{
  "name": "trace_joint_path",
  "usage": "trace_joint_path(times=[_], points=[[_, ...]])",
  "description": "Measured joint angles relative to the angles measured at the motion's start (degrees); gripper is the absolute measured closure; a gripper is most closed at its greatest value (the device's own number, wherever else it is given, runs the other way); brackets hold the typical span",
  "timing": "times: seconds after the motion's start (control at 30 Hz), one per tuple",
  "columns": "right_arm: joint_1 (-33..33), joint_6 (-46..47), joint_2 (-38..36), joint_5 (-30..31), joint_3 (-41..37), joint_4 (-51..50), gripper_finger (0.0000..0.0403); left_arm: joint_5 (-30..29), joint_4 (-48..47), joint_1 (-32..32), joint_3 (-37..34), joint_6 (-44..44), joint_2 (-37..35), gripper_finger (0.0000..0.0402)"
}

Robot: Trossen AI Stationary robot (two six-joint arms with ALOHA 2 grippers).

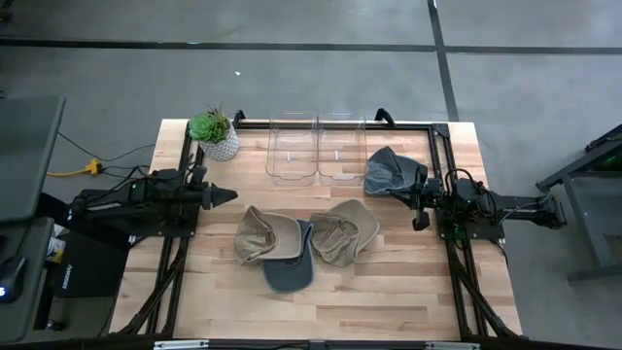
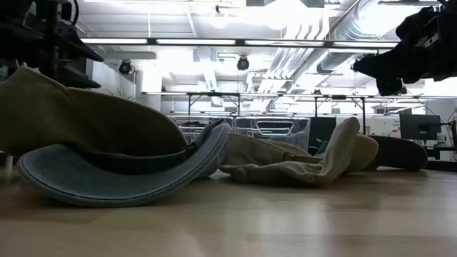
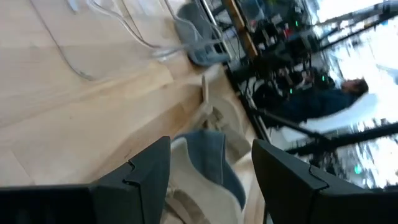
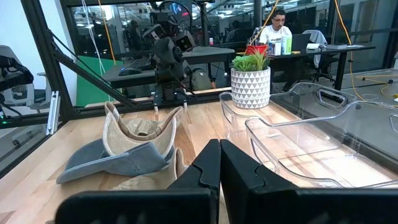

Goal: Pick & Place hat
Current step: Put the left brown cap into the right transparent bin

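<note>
Four hats lie on the table. A tan hat (image 1: pixel 260 235) rests crown-down, partly on a denim-blue hat. A second tan hat (image 1: pixel 346 233) lies beside it. A grey-blue hat (image 1: pixel 387 167) sits by the clear bins. My left gripper (image 1: pixel 225 195) hovers open at the table's left, pointing at the tan hat (image 3: pixel 208 162), which shows beyond its fingers. My right gripper (image 1: pixel 404 192) is shut and empty (image 4: pixel 219 163). It hangs raised (image 2: pixel 418 43) beside the grey-blue hat (image 2: pixel 400 152), facing the tan hats (image 4: pixel 134 143).
Two clear plastic bins (image 1: pixel 292 151) (image 1: pixel 340 149) stand side by side at the far edge, with a potted succulent (image 1: pixel 214 133) to their left. A black frame (image 1: pixel 442 146) borders the table. People sit at desks beyond the table (image 4: pixel 277 28).
</note>
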Motion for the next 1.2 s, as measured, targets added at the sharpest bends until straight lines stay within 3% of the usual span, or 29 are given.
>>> trace_joint_path(times=[0.6, 0.93, 1.2], points=[[-0.02, 0.01, -0.01, 0.00, -0.02, 0.00, 0.0402, 2.85, 12.97, 0.00, -1.98, 17.23, 10.20, 0.0192], [-0.01, 0.00, -0.02, 0.00, -0.02, 0.02, 0.0402, 3.76, 13.34, -0.02, -1.94, 25.77, 18.67, 0.0192], [-0.02, -0.01, -0.01, 0.00, -0.02, 0.02, 0.0402, -0.93, 10.41, -0.02, 6.07, 35.19, 31.38, 0.0192]])
